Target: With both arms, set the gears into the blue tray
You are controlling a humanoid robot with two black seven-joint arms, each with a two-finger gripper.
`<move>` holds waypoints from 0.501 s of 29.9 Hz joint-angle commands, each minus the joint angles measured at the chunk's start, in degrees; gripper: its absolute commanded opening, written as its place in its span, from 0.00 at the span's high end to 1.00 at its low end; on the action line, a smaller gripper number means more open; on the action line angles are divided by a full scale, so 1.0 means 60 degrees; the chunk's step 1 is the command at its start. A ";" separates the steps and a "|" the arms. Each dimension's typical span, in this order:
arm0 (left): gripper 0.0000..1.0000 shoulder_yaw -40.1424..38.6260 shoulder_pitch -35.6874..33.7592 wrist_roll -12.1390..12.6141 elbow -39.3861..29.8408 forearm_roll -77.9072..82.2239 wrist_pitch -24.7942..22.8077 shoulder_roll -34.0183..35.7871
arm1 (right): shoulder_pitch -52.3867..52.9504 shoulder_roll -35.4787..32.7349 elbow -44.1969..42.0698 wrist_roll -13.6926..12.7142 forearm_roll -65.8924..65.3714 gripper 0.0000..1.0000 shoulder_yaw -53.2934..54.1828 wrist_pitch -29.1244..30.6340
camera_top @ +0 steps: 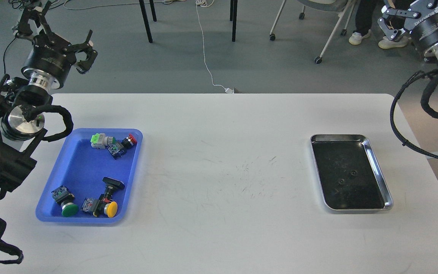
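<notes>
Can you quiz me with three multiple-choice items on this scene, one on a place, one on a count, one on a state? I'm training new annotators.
1. Where do the gears lie?
A. in the steel tray
B. in the blue tray
C. on the bare table

2. How many gears show?
A. one
B. two
C. four

3. What is the left gripper doing?
A. holding a gear
B. pressing into the blue tray
C. raised off the table, holding nothing

Answers:
1 A: two small toothed wheels sit on the steel tray's dark floor.
2 B: a pair lies close together there.
3 C: its fingers are spread above the table's far left edge, nothing between them.
</notes>
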 commanded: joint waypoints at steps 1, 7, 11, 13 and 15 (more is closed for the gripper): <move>0.02 0.0006 0.0105 0.0016 -0.0009 0.0001 0.0003 -0.0029 | 0.1294 -0.0067 0.0320 0.0038 -0.0413 0.01 -0.2065 -0.0001; 0.02 -0.0024 0.0149 0.0001 -0.0009 -0.0087 -0.0012 -0.0014 | 0.3198 0.0006 0.0935 0.0023 -0.2386 0.01 -0.5011 -0.0001; 0.02 -0.0097 0.0178 0.0001 -0.0009 -0.0102 -0.0012 0.0045 | 0.4077 0.0138 0.1418 0.0067 -0.4640 0.01 -0.6534 -0.0001; 0.02 -0.0112 0.0178 -0.0013 -0.0009 -0.0102 -0.0012 0.0074 | 0.4415 0.0211 0.1580 0.0111 -0.5449 0.01 -0.7107 -0.0001; 0.02 -0.0112 0.0178 -0.0013 -0.0009 -0.0102 -0.0012 0.0103 | 0.4898 0.0284 0.1901 0.0155 -0.6503 0.02 -0.7999 -0.0001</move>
